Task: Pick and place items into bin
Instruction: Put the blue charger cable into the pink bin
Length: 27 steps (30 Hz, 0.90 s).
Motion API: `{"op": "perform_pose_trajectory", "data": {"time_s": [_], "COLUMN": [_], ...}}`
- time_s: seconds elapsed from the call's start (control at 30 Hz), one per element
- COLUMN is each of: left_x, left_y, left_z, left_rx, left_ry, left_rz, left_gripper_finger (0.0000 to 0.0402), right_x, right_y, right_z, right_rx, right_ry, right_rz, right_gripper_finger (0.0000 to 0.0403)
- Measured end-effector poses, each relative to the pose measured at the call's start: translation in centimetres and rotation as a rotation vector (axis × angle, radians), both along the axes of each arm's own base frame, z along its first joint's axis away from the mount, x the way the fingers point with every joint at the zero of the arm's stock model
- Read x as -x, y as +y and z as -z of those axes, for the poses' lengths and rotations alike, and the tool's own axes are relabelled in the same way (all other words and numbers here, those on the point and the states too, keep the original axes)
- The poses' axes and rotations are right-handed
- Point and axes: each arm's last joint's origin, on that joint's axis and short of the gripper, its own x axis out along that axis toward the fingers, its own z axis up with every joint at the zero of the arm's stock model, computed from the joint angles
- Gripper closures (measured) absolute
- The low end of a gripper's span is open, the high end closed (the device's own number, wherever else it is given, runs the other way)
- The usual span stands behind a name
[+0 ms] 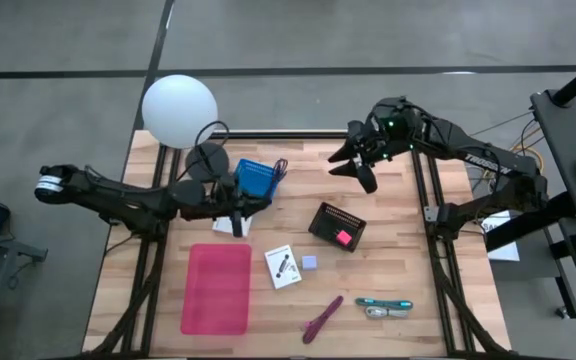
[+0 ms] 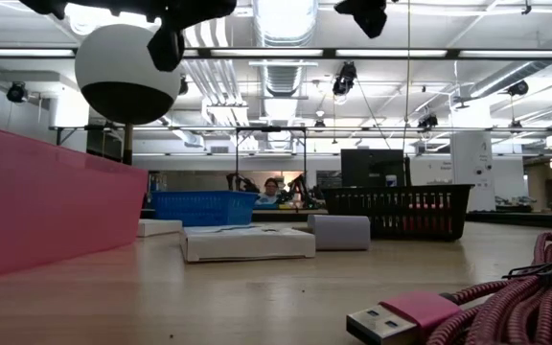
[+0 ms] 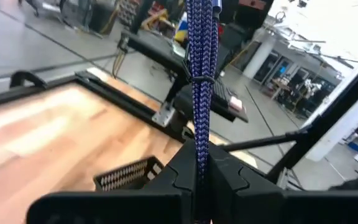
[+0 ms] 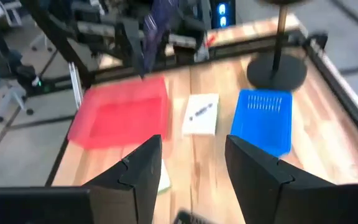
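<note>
The left gripper [image 3: 197, 180] pinches a blue braided cable [image 3: 199, 68], the right gripper [image 4: 191, 165] is part open; no writing legible.

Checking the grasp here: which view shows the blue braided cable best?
The left wrist view: the blue braided cable runs down its middle, pinched in the left gripper. The high view shows little; the right wrist view blurs it; the low view misses it.
</note>
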Motion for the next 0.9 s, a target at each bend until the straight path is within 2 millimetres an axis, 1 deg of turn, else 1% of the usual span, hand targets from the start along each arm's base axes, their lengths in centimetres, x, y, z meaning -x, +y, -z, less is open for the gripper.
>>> {"op": "perform_pose_trajectory", "data": {"time_s": [0.07,0.2,0.4,0.6,0.9], "left_x": [-0.1,0.0,0.5,1.1,2.4], "left_y": [-0.2,-0.5,-0.7,-1.3,-1.9], "left_z": [0.1,0.9,1.7,3.3,5.1], "left_rx": [0.013,0.014,0.108,0.185,0.188], "left_ry": [0.020,0.115,0.220,0.401,0.648], "left_rz": [0.015,0.031,0.087,0.213,0.324], "left_gripper_finger": [0.0400,0.0400,0.0400,0.0400,0.0400], "right_x": [0.2,0.3,0.3,0.3,0.4], "right_y": [0.1,0.1,0.0,-0.1,-0.3], "right_z": [0.4,1.6,3.6,5.1,6.9], "right_rx": [-0.003,0.010,0.000,-0.002,0.035], "right_ry": [0.037,0.099,0.167,0.219,0.288], "right_rz": [-0.006,-0.025,0.000,0.023,0.095], "right_gripper_finger": [0.0239,0.0244,0.0250,0.0248,0.0252]}}
